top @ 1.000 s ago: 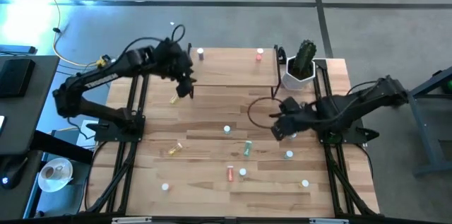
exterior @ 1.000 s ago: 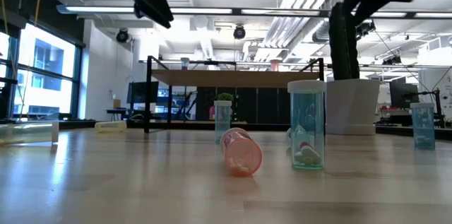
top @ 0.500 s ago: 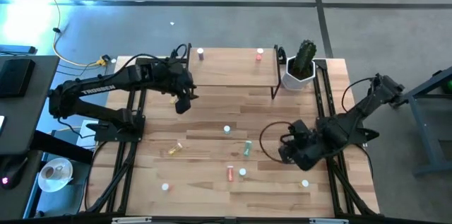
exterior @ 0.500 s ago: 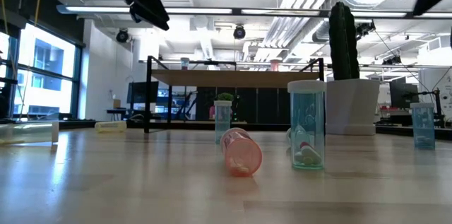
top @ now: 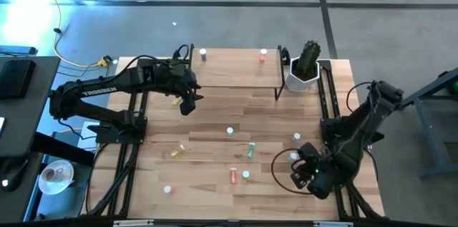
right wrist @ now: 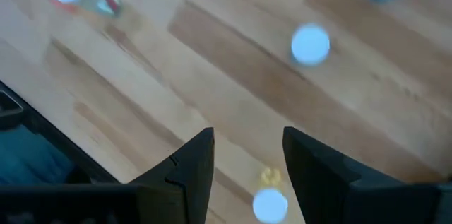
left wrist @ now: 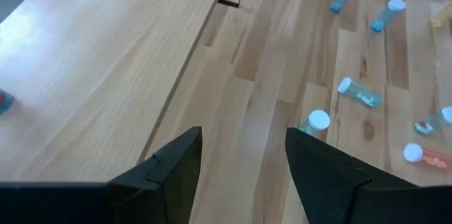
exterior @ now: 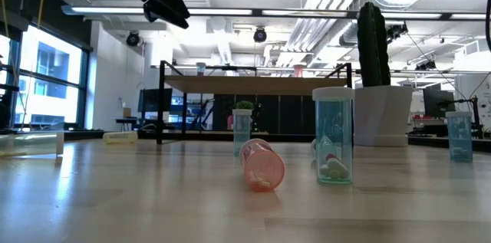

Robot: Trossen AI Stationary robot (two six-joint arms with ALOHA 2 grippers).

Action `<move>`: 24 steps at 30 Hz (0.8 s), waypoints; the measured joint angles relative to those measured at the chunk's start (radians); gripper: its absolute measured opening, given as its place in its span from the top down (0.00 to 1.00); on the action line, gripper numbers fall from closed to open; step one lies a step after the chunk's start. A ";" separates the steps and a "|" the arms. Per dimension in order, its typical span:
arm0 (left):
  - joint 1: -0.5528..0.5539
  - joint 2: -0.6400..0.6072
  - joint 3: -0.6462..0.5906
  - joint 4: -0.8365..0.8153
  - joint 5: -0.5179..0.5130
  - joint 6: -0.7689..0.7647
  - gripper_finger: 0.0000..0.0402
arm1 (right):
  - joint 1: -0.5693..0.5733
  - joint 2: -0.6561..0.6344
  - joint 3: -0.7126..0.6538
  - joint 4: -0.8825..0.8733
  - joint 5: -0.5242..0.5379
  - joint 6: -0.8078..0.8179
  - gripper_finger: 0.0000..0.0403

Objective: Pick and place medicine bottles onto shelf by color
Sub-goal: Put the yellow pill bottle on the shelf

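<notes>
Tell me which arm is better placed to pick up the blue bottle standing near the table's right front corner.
The right arm. Its open claw hangs close beside that blue bottle. The left claw, also open and empty, is far away, beside the shelf.

One marking legible — white lettering "TROSSEN" along the left arm [top: 96, 89], seen from above. Bottle labels and all else — not readable.

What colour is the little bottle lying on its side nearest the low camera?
Pink bottle, clearest in the low view.
</notes>
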 joint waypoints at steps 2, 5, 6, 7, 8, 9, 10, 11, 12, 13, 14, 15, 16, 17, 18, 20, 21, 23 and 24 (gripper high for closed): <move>0.000 0.000 0.000 0.000 0.000 0.000 0.51 | 0.022 0.009 0.000 0.000 -0.022 0.039 0.60; 0.000 0.000 0.000 0.000 0.000 -0.019 0.51 | 0.058 0.027 0.000 0.000 -0.043 0.087 0.60; 0.000 0.000 0.000 0.000 0.000 -0.027 0.51 | 0.069 0.036 0.000 0.002 -0.045 0.105 0.60; 0.000 0.000 0.000 0.000 0.000 -0.035 0.51 | 0.079 0.045 0.000 0.005 -0.049 0.118 0.60; 0.000 0.000 0.000 0.000 0.000 -0.040 0.51 | 0.089 0.053 0.000 0.008 -0.062 0.136 0.60; 0.000 0.000 0.000 0.000 0.000 -0.041 0.51 | 0.098 0.062 0.000 0.009 -0.071 0.154 0.60; 0.000 0.000 0.000 0.000 0.000 -0.041 0.51 | 0.107 0.071 0.000 0.011 -0.080 0.169 0.60; 0.000 0.000 0.000 0.000 0.000 -0.041 0.51 | 0.115 0.080 0.000 0.014 -0.086 0.185 0.60; 0.000 0.000 0.000 0.000 0.000 -0.041 0.51 | 0.124 0.089 0.000 0.016 -0.088 0.198 0.60; 0.000 0.000 0.000 0.000 0.000 -0.041 0.51 | 0.131 0.098 0.000 0.017 -0.088 0.212 0.60; 0.000 0.000 0.000 0.000 0.000 -0.041 0.51 | 0.137 0.106 0.000 0.020 -0.088 0.219 0.60; 0.000 0.000 0.000 0.000 0.000 -0.041 0.51 | 0.144 0.115 0.000 0.024 -0.088 0.231 0.60; 0.000 0.000 0.000 0.002 0.000 -0.041 0.51 | 0.149 0.125 0.000 0.027 -0.089 0.243 0.60; 0.000 0.000 0.000 0.006 0.000 -0.041 0.51 | 0.155 0.134 0.000 0.028 -0.093 0.255 0.60; 0.000 0.000 0.000 0.013 0.000 -0.041 0.51 | 0.159 0.143 0.000 0.031 -0.099 0.264 0.60; 0.000 0.000 0.000 0.029 0.000 -0.041 0.51 | 0.165 0.158 0.000 0.047 -0.103 0.272 0.60; 0.000 0.000 0.000 0.033 0.000 -0.041 0.51 | 0.167 0.166 0.000 0.055 -0.106 0.277 0.60; 0.000 0.000 0.000 0.039 0.000 -0.041 0.51 | 0.167 0.178 0.000 0.068 -0.106 0.285 0.60; 0.000 0.000 0.000 0.042 0.000 -0.041 0.51 | 0.167 0.182 0.000 0.074 -0.106 0.286 0.60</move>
